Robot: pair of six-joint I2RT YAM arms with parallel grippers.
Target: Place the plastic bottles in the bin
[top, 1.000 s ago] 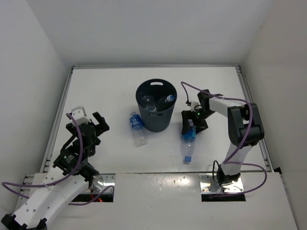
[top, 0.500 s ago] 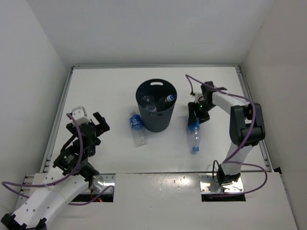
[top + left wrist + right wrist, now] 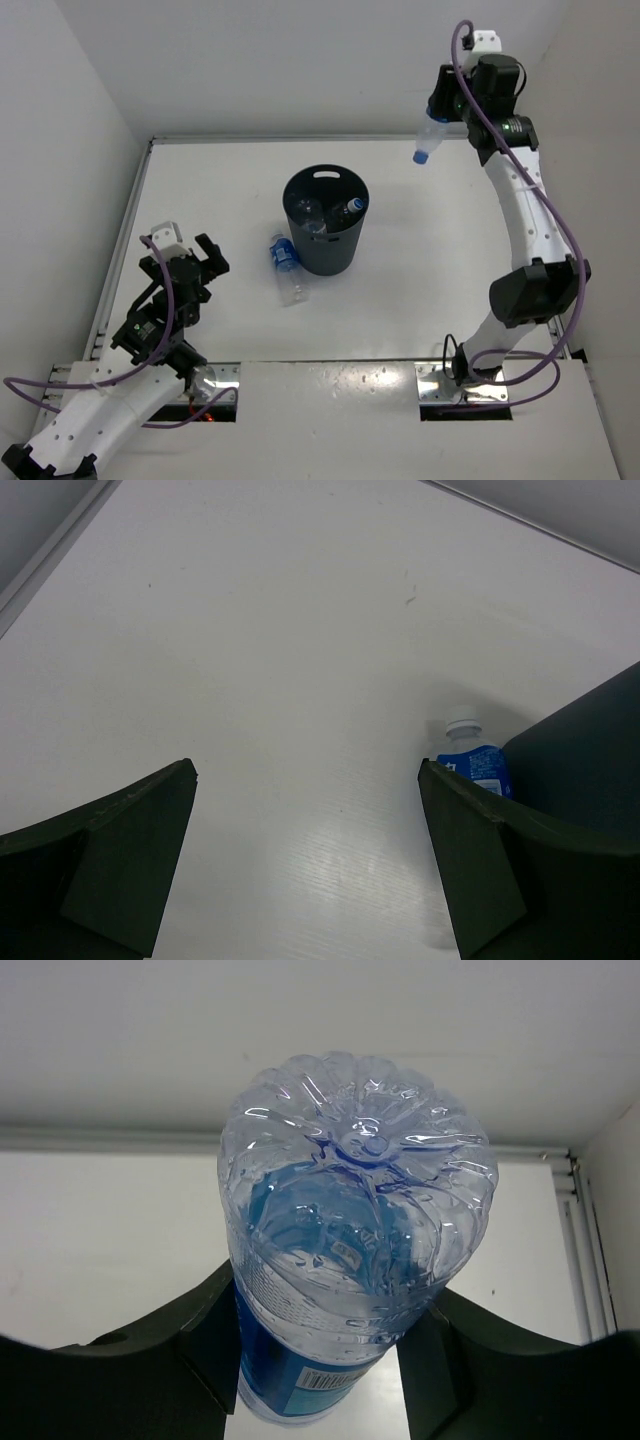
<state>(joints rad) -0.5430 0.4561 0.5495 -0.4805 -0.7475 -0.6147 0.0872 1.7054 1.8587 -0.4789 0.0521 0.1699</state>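
Bottle [image 3: 427, 138] gripped in right claw [image 3: 438, 112], cap down.

Table bottle [image 3: 468, 755] mostly hidden behind left gripper [image 3: 308, 770]; bin [image 3: 590, 750] cut by frame edge; inside, perhaps 2 bottles [image 3: 345, 210], partly hidden.

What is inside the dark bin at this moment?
Inside the bin, at least two plastic bottles can be seen, one showing blue. Its wall and these bottles hide the bottom.

1. L arm [image 3: 110, 410]: lower left of frame, folded low, wrist pointing up-frame.
2. L gripper [image 3: 306, 768]: jaws spread wide.
3. R arm [image 3: 525, 215]: stretched tall, elbow at right edge, wrist at upper right of frame.
4. R gripper [image 3: 328, 1305]: jaws clamped on bottle [image 3: 355, 1210], one finger per side.
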